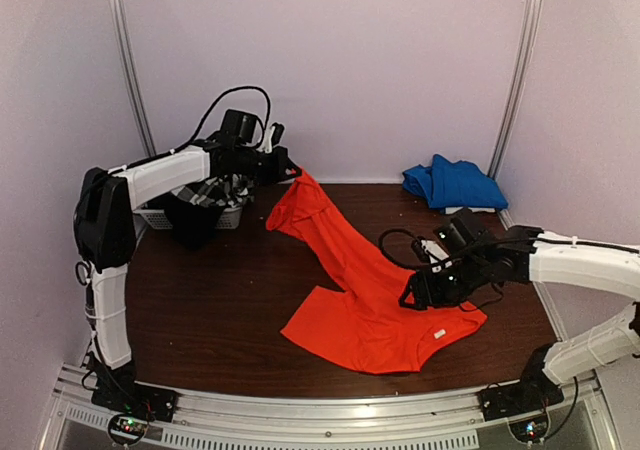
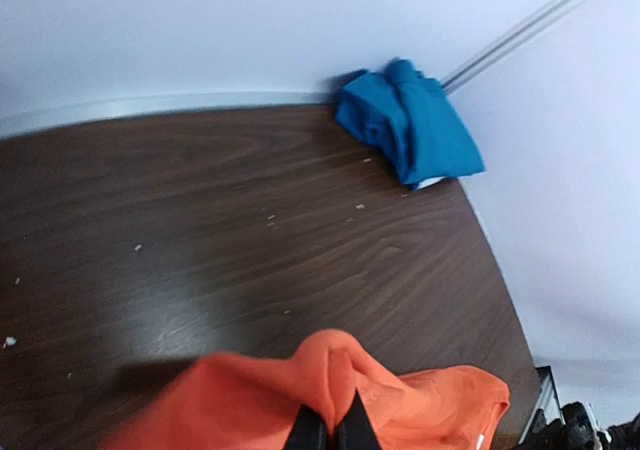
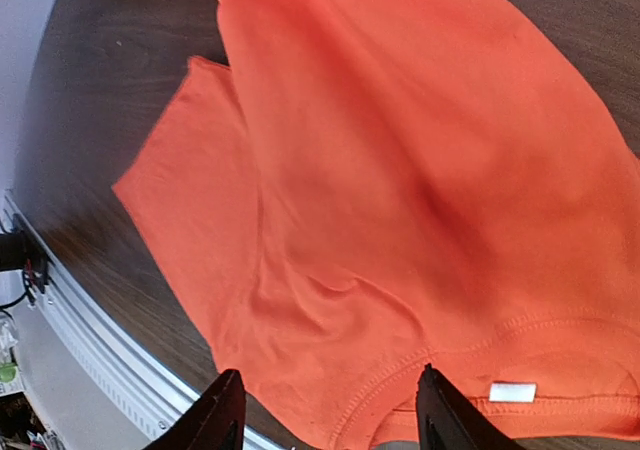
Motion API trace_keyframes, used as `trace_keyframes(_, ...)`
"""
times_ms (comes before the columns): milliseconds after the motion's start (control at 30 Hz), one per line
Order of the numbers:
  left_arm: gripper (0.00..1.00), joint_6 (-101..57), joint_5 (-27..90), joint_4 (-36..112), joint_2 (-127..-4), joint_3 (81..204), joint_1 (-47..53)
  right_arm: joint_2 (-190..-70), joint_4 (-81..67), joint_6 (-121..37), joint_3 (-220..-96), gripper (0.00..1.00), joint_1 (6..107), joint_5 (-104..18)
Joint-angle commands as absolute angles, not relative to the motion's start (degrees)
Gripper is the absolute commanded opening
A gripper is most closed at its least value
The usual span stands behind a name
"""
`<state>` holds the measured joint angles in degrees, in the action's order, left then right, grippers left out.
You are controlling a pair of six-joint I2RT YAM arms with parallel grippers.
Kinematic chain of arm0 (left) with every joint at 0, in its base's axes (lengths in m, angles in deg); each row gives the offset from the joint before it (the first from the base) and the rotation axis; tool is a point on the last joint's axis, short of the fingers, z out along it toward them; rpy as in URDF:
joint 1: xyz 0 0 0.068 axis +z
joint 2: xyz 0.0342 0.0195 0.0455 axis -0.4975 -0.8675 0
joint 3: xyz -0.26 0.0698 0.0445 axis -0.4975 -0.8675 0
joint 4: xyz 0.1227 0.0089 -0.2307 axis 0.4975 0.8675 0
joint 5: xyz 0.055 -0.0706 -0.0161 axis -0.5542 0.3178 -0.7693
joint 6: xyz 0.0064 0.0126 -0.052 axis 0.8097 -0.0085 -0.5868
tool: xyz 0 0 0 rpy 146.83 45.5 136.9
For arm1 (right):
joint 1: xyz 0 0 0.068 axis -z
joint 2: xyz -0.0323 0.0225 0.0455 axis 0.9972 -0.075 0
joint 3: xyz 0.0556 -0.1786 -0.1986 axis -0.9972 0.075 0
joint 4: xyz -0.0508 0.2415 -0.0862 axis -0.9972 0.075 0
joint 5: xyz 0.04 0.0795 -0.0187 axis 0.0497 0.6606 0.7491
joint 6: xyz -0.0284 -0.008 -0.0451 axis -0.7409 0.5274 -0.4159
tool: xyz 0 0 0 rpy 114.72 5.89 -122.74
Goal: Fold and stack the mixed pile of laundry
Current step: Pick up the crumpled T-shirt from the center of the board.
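Note:
An orange-red shirt stretches from the table's front middle up to the back left, where my left gripper holds one end lifted. In the left wrist view the black fingers are shut on a pinched fold of this orange cloth. My right gripper hovers open over the shirt's collar end. In the right wrist view its fingertips stand wide apart above the collar and white label. A black garment and a checked one hang from the white basket.
A folded blue cloth lies at the back right corner, also seen as the blue cloth in the left wrist view. The metal front rail borders the dark wooden table. Walls close in on three sides.

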<state>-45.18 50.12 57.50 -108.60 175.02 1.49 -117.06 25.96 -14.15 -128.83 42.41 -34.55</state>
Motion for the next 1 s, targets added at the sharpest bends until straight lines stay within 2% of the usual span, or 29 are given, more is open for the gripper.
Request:
trace_keyframes(0, 0.00, -45.4, 42.6, 63.7, -106.1, 174.5, 0.4, -126.9, 27.0, -18.5, -132.4, 0.59, 42.8, -38.3)
trace_keyframes(100, 0.00, -42.5, 42.0, 62.7, -98.7, 167.2, 0.6, -134.4, 25.1, -21.4, -134.0, 0.57, 45.5, -38.1)
trace_keyframes(267, 0.00, -40.8, 50.6, 59.2, -90.0, 159.9, 0.6, -143.8, 24.7, -27.1, -138.0, 0.55, 51.8, -39.7)
trace_keyframes(433, 0.00, -41.8, 51.6, 62.1, -91.6, 165.0, 0.6, -147.4, 27.8, -32.3, -143.1, 0.53, 62.2, -42.1)
trace_keyframes(500, 0.00, -42.0, 49.4, 65.0, -94.2, 168.5, 0.6, -146.8, 31.0, -35.9, -146.9, 0.52, 63.0, -44.0)
trace_keyframes(600, 0.00, -43.2, 47.5, 67.8, -97.8, 171.4, 1.0, -143.0, 33.3, -39.3, -151.9, 0.53, 58.9, -42.5)
trace_keyframes(733, 0.00, -45.3, 47.8, 66.7, -99.9, 170.2, 1.8, -139.1, 28.4, -39.2, -153.4, 0.56, 44.1, -36.9)
trace_keyframes(967, 0.00, -45.3, 47.5, 65.8, -100.6, 168.2, 2.5, -145.6, 25.9, -37.6, -155.1, 0.55, 26.9, -35.7)
